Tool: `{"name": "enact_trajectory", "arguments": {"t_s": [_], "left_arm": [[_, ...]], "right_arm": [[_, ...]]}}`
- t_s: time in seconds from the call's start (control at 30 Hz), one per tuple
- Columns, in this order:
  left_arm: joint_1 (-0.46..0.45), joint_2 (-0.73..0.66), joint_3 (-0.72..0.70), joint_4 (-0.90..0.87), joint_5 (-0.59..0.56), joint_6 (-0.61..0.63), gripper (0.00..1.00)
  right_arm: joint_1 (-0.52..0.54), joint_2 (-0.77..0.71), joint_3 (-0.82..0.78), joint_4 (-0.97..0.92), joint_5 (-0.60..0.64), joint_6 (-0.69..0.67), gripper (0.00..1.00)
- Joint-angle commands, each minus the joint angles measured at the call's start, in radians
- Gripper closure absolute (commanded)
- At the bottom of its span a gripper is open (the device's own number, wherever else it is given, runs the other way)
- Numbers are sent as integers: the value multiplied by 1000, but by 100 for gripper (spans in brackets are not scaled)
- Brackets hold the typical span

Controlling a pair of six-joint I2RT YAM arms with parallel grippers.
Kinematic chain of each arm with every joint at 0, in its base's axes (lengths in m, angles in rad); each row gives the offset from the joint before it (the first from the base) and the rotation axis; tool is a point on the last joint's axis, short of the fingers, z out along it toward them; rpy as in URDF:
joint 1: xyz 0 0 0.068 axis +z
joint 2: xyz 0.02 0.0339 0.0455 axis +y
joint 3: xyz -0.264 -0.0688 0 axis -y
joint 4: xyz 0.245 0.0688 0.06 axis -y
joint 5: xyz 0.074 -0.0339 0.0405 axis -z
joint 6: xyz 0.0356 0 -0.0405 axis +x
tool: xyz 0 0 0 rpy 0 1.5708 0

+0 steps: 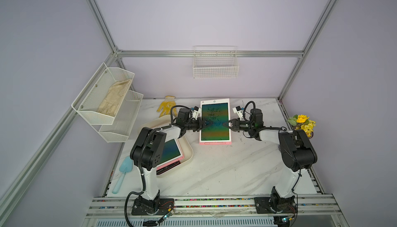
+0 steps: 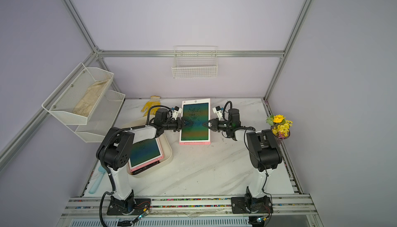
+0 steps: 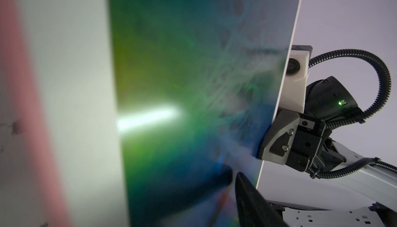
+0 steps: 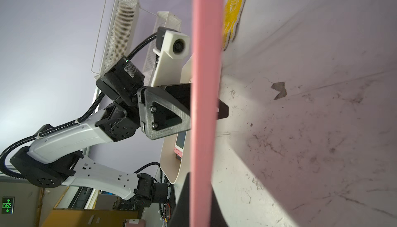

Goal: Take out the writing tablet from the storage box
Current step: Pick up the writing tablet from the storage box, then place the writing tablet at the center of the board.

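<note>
writing tablet [image 1: 214, 112]: out of the box, held clear of the worktop [image 1: 225, 168], over its middle and nearer the back edge. screen faces up. long axis runs front edge to back edge. the round-button end points to the back edge, the pink end to the front edge.

right gripper [image 1: 225, 124]: clamped narrow on the tablet's right long edge, about midway along it.

left gripper [image 1: 208, 122]: at the left long edge, opposite. in the right wrist view its fingers [image 4: 169, 110] sit one on the screen side, one on the underside. i cannot tell whether they press or stand free.

storage box [image 1: 189, 150]: near the worktop's left edge, partly under the left arm.

counts:
- 1 tablet held
- 1 second tablet [image 1: 171, 150], pink-framed, in the box, lying on 1 dark slab [image 1: 169, 168]
- 1 storage box
- 2 gloves: yellow glove [image 1: 165, 106] by the back edge, cream glove [image 1: 115, 99] in the upper tier of the mesh shelf [image 1: 101, 116]
- 1 wire basket [image 1: 216, 72] on the back wall
- 1 blue scoop [image 1: 123, 173] at the front left corner
- 1 flower bunch [image 1: 304, 122] at the right edge
</note>
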Motion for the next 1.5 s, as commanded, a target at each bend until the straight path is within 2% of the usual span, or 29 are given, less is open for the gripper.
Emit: {"name": "enact_trajectory", "arguments": {"t_s": [0.0, 0.07, 0.1, 0.13, 0.33, 0.57, 0.73, 0.93, 1.0, 1.2, 1.3, 1.37, 1.47], "left_arm": [[0, -42, 62, -20, 6, 37, 16], [3, -55, 63, -40, -2, 49, 8], [3, -63, 63, -48, -5, 56, 1], [4, -72, 64, -60, -8, 64, 0], [15, -134, 72, -143, -30, 117, 0], [56, -237, 52, -286, -62, 212, 0], [95, -349, 1, -404, -116, 295, 0], [139, -466, -69, -472, -171, 342, 0], [148, -484, -78, -495, -179, 354, 0], [194, -505, -102, -508, -180, 350, 0], [213, -510, -105, -513, -191, 337, 0], [219, -515, -103, -534, -231, 331, 0], [225, -565, -111, -551, -274, 328, 0]], "right_arm": [[0, 8, 19, -2, 30, -22, 100], [-6, 8, 22, -2, 25, -24, 100], [-11, 8, 24, -1, 21, -24, 100], [-16, 9, 27, -1, 14, -24, 100], [-66, 22, 71, -28, -42, -49, 100], [-145, 118, 262, -296, -64, -214, 100], [-201, 181, 377, -397, -67, -268, 100], [-221, 243, 471, -468, -30, -300, 100], [-209, 284, 530, -563, -25, -357, 100], [-125, 358, 582, -341, 41, -128, 100], [-63, 436, 682, -306, 59, -52, 100], [-18, 500, 750, -249, 79, 38, 100], [26, 577, 799, -62, 74, 224, 100]]}}
